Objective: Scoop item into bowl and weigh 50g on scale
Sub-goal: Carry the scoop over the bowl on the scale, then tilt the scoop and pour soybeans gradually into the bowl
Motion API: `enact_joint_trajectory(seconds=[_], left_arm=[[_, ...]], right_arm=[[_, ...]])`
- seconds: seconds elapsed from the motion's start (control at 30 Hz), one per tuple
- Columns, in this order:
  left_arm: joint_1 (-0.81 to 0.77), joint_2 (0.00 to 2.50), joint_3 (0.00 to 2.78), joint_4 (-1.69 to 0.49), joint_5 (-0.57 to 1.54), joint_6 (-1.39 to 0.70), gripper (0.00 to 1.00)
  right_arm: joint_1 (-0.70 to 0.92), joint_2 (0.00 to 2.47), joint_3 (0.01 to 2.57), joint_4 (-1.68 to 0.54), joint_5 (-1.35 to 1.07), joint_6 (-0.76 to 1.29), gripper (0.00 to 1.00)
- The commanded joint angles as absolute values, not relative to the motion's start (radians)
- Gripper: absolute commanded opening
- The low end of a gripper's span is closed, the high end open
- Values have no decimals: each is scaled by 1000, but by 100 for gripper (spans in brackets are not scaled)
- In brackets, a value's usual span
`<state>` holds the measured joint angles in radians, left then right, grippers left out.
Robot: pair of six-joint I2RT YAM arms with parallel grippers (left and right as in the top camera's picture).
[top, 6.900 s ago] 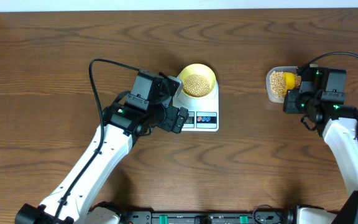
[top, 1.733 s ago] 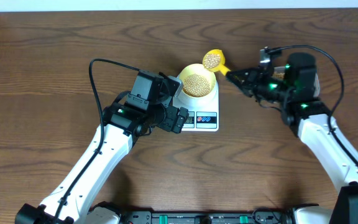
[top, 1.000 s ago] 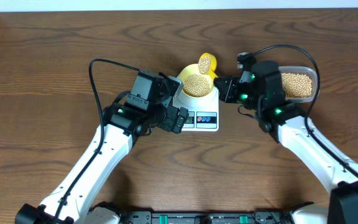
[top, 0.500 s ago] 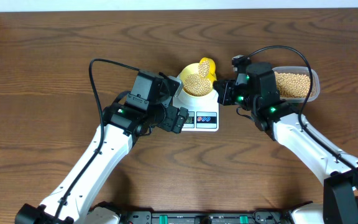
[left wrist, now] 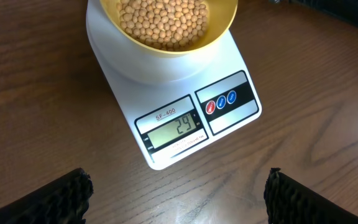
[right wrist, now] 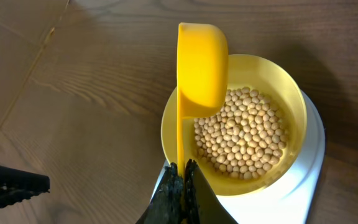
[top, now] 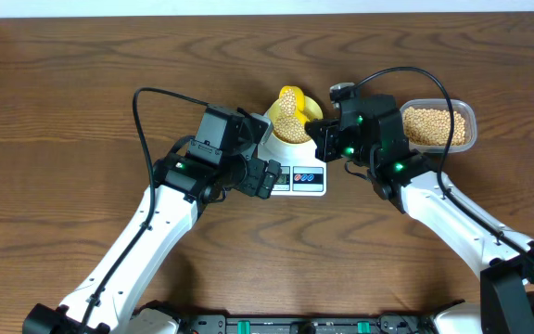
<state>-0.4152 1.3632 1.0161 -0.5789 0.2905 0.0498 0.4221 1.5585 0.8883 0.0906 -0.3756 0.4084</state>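
The right gripper (right wrist: 182,177), clamped on the scoop (right wrist: 201,68), held it tipped over the bowl (right wrist: 291,93) of beans (right wrist: 241,134) on the scale (left wrist: 129,93), near the middle of the desk. The display (left wrist: 178,127) read 29, so pouring seemed unfinished: more loads from the tub (top: 472,125) were needed. The left gripper (left wrist: 179,196) hung spread open.

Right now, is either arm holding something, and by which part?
The right arm's jaws pinch the yellow scoop by its handle, away from the cup. The left arm's jaws stand open, holding nothing.

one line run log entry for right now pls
right claw: shut on scoop, tipped over bowl | beans: in bowl, on scale | display: 29 | left claw: open near scale
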Motion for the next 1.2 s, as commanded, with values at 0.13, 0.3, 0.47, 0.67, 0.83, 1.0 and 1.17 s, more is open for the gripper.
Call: enact_joint_trajectory(seconds=[0.13, 0.3, 0.47, 0.67, 0.83, 1.0, 1.17], left_arm=[[-416, 1352, 1027, -579, 302, 55, 90], [-416, 1352, 1027, -579, 302, 55, 90], [-416, 1352, 1027, -579, 302, 55, 90], [-416, 1352, 1027, -579, 302, 55, 90], [-416, 1352, 1027, -579, 302, 55, 90], [-416, 1352, 1027, -579, 302, 55, 90], [-416, 1352, 1027, -579, 302, 55, 90]], right_arm=[[427, 1555, 893, 88, -384, 320, 1], [427, 1544, 893, 86, -382, 303, 1], [427, 1542, 893, 70, -349, 271, 1], [427, 1542, 894, 60, -349, 255, 1], [427, 1519, 894, 56, -348, 252, 1], [426, 1470, 894, -3, -295, 226, 1], [426, 1449, 894, -48, -314, 228, 1]])
